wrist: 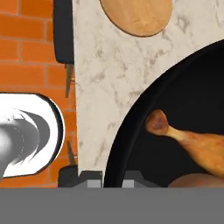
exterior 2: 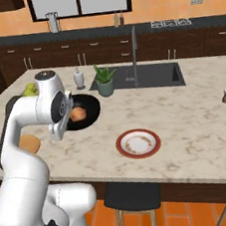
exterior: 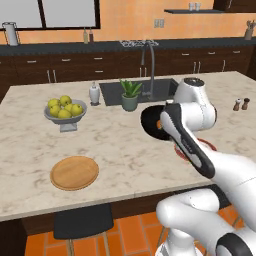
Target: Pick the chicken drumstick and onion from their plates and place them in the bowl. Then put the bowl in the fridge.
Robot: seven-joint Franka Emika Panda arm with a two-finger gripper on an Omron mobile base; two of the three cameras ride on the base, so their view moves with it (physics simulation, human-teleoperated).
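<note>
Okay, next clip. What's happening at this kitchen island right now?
A white robot arm is working over the black bowl on the marble island. The chicken drumstick and the onion already lie inside the bowl. Both plates are bare: the wooden disc and the red-rimmed white plate. In the hand view the end effector sits at the bowl's near rim, apparently straddling it, but its fingertips are mostly cut off, so a grip cannot be confirmed. The bowl is on the counter, not yet moved to a fridge.

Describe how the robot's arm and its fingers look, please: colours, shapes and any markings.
The arm is made of glossy white, rounded shells, with dark grey to black joint rings and a black band along the forearm. The base is white and bulky. No cables show, but the black band has faint pale markings. In the hand view the fingers appear as small dark blocky tips.
</note>
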